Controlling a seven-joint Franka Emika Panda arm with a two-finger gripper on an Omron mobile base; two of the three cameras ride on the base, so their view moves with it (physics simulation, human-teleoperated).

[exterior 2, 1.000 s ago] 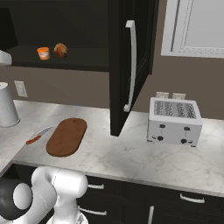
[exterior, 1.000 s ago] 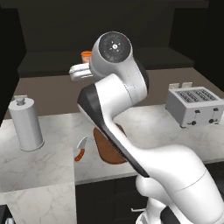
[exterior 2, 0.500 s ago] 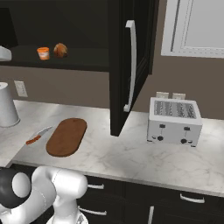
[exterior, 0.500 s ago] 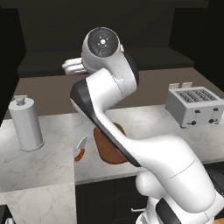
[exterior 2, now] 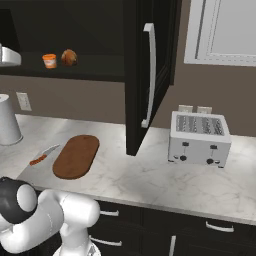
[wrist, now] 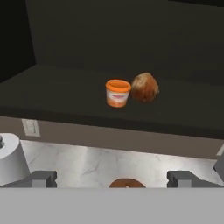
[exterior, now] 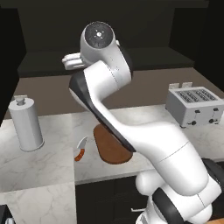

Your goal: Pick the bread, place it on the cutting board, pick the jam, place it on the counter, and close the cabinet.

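Resting on the dark cabinet [exterior 2: 150,75] shelf, the bread [wrist: 144,87] is seen touching the jam [wrist: 117,92] on its left in the hand view. Below, the cutting board [exterior 2: 76,156] lies bare on the counter [exterior 2: 150,180]. The gripper [wrist: 112,178] is held with fingers wide apart, grasping nothing.

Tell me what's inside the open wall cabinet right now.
On the cabinet shelf sit the jam and the bread, side by side. The dark recess behind them is too dim to judge.
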